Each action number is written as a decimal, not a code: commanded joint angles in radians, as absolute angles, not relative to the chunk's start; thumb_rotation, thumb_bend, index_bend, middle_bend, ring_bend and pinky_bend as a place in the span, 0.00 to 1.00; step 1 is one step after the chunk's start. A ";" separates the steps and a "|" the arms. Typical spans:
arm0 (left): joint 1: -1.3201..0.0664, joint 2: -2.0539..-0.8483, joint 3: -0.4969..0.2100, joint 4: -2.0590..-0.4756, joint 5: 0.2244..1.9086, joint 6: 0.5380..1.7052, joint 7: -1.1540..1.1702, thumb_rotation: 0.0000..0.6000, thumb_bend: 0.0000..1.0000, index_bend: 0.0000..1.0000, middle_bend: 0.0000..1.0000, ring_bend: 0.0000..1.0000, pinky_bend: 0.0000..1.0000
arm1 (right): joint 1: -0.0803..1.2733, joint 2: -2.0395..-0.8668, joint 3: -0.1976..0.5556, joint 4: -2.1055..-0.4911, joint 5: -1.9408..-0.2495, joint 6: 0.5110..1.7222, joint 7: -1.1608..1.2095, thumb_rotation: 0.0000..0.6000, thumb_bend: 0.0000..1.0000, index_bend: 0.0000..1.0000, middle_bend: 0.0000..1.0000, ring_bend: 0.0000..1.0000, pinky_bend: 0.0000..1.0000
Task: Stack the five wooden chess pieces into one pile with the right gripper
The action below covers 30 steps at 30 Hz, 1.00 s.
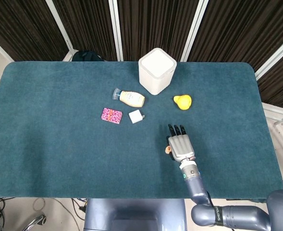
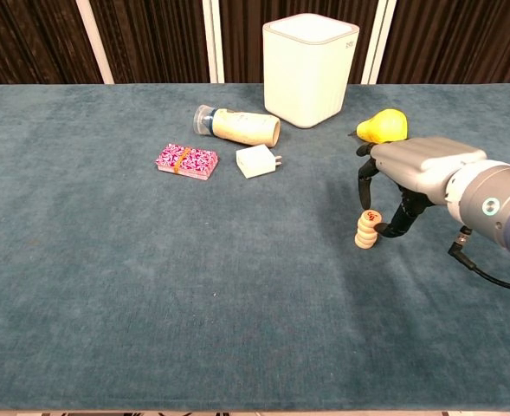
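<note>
Rt hand [image 2: 415, 173] sits palm-down over the front-right part of the teal table [image 2: 151, 286], thumb and index finger at the stack of wooden chess pieces [image 2: 366, 230], the other three fingers pointing straight ahead. In chest view the top piece w/ a red mark is tilted and looks pinched between a dark finger behind it and the thumb on the right; can't tell for sure whether the tips actually press it or just bracket it. Lower pieces sit flat on the cloth, one on another. In head view the stack [image 1: 167, 149] only peeks out at the hand's [image 1: 181, 145] left edge, rest hidden under the palm.

Further back: white square container [image 2: 310, 61] near the far edge, yellow pear-shaped toy [image 2: 383, 125] just right of it, close behind the hand. Left of the container a bottle [image 2: 235, 126] lies on its side; nearer, a white charger plug [image 2: 256, 161] and a pink patterned pack [image 2: 186, 161] side by side, well apart from the stack
</note>
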<state>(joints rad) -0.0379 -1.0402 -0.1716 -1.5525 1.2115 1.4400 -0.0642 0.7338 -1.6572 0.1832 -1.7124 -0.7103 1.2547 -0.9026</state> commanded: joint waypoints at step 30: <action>-0.036 -1.046 -0.155 -1.574 1.234 1.451 -0.025 1.00 0.15 0.05 0.00 0.00 0.09 | 0.224 -1.272 -0.133 -1.689 -1.494 1.703 -0.214 1.00 0.37 0.11 0.00 0.00 0.00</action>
